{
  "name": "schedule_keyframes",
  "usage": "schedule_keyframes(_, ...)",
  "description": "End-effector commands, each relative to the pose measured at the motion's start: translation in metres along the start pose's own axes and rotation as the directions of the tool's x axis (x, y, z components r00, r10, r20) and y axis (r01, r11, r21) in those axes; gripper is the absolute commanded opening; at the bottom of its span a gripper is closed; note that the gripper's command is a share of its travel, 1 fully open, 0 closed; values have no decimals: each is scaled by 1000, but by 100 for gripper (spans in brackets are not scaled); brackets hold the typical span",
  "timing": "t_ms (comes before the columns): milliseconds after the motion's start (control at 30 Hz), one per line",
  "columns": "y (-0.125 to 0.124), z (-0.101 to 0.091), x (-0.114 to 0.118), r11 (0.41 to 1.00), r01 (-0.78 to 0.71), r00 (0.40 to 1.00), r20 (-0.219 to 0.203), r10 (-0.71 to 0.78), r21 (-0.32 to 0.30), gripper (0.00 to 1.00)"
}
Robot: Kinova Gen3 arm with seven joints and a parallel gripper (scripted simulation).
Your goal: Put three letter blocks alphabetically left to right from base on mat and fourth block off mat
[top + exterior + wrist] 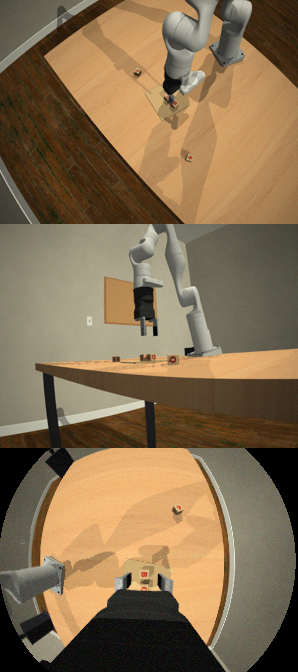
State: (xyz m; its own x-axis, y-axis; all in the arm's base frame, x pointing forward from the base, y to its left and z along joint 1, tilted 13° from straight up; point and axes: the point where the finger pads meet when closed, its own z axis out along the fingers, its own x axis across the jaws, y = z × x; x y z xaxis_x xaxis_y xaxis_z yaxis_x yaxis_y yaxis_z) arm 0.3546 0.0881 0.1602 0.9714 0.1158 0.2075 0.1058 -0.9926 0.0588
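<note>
Hovering above the mat (154, 104) (127, 362) (160, 569), gripper (171, 99) (149, 335) (144, 578) fully spread, released, touching nothing. B block (174, 104) (153, 357) (144, 574) and C block (166, 97) (141, 358) (144, 589) lie on the mat, near each other. Likely L block (137, 71) (115, 359) off mat, beyond its C side; numeral block (189, 158) (173, 359) (178, 508) well off its B side. L: probably light, stiff, not fragile; grip low on opposite upright faces, squarely, lest it twist.
</note>
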Motion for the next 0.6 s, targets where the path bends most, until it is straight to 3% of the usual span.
schedule_keyframes(0, 0, -1, 0, 1000, 0, 1000, -2, 0, 1, 100)
schedule_keyframes(433, 1, 0, 1, 1000, -6, 1000, -1, 6, 1, 100)
schedule_keyframes(567, 20, 2, 5, 992, -125, 992, 10, 125, 0, 100)
